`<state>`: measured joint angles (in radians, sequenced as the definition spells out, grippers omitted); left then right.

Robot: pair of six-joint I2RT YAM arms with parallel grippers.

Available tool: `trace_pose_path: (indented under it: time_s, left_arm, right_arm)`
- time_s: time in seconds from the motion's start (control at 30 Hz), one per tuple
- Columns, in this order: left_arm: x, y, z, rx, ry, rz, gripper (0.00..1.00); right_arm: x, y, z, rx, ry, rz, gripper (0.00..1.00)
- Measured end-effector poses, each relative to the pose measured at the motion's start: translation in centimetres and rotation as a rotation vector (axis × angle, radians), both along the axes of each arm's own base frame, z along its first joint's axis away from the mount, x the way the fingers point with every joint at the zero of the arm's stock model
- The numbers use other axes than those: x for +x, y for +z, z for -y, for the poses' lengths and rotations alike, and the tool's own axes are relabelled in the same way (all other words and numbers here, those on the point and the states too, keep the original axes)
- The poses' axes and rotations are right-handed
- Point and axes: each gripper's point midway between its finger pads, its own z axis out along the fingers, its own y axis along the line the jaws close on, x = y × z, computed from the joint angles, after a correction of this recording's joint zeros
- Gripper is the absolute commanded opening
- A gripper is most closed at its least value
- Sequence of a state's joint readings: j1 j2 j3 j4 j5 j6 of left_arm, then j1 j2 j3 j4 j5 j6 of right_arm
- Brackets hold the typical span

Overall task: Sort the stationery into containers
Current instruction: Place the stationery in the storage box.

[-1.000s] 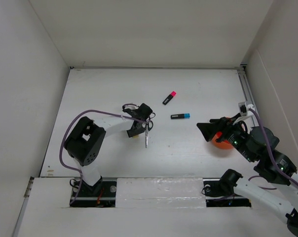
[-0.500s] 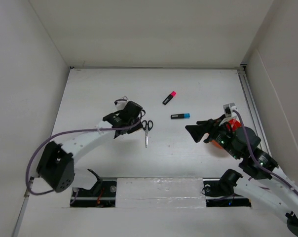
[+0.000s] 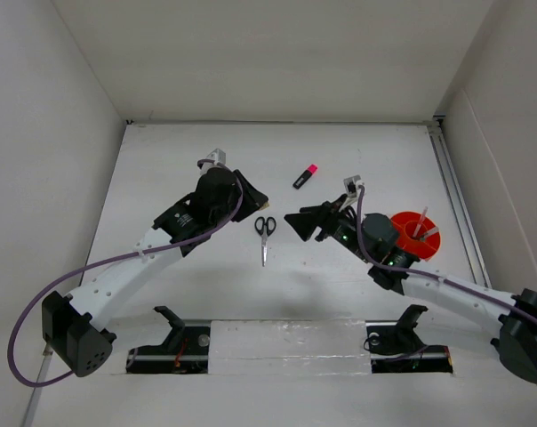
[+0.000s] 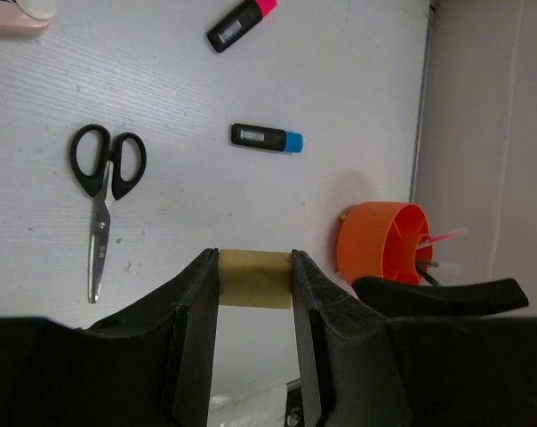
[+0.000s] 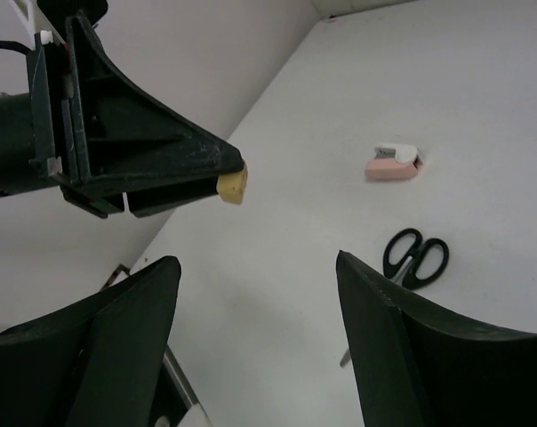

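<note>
– White walls close in a white worktop (image 3: 180,160). Where is the small yellow eraser (image 5: 232,185)?
– Off the surface, pinched at the very tip of the left tool (image 4: 256,265), which is clenched across two opposite faces. It hangs above the worktop near the scissors (image 3: 264,233), well apart from the orange tub (image 3: 404,221).
– How would you expect it to handle?
– Light and soft, I'd guess, and rubbery enough not to slip. A gentle squeeze should do; a harder one would likely only dent it. It is so small that little of it shows past the fingers.
– And the right tool (image 5: 255,267)?
– Released, jaws spread wide with nothing between them, facing the eraser. If it were to take the eraser over, there is a small free end to grip. Dropping it straight into a compartment looks simpler.
– The rest?
– The scissors lie flat, stiff and thin. I would take them at the black handle loops or the pivot, not the blades. The pink-capped marker (image 3: 305,176) and blue-capped marker (image 4: 267,139) look smooth and round, likely to roll, so grip across the middle of the barrel. The pink-white object (image 5: 393,165) lies on the worktop beyond the scissors' handles. Thin pens (image 3: 420,224) stand in the tub.
</note>
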<state>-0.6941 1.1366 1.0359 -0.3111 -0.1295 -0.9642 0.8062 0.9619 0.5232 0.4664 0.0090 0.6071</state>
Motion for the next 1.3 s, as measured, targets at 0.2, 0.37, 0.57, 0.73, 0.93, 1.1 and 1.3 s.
trace_pose_path:
  time_s: [0.2,0.37,0.57,0.73,0.93,1.1,1.3]
  left_arm:
    - [-0.5,0.6,1.1,-0.047,-0.052,-0.003,0.00]
    - [-0.7,1.1,1.3,-0.066,-0.068,0.004,0.00]
    - [-0.9,1.7,1.2,-0.078,-0.070,0.018,0.00]
    - [-1.0,1.9,1.1,-0.076,-0.066,0.020,0.00]
    - [-0.9,2.6,1.1,-0.085,-0.067,0.029,0.00]
    - [-1.0,2.6,1.2,-0.090,-0.072,0.026,0.00]
    - [-1.0,2.6,1.2,-0.091,-0.068,0.025,0.00]
  right_arm:
    - [1.5,0.6,-3.7,0.057,0.046,0.013,0.74]
    - [1.1,2.1,-6.2,0.113,0.093,0.040,0.67]
    - [1.0,2.3,-7.4,0.124,0.090,0.037,0.64]
    - [1.0,2.1,-7.8,0.102,0.036,0.036,0.61]
    - [1.9,1.9,-7.2,0.091,-0.035,0.037,0.49]
    - [2.8,1.3,-7.3,0.075,-0.073,0.026,0.43]
    - [3.5,0.9,-8.0,0.065,-0.085,0.012,0.24]
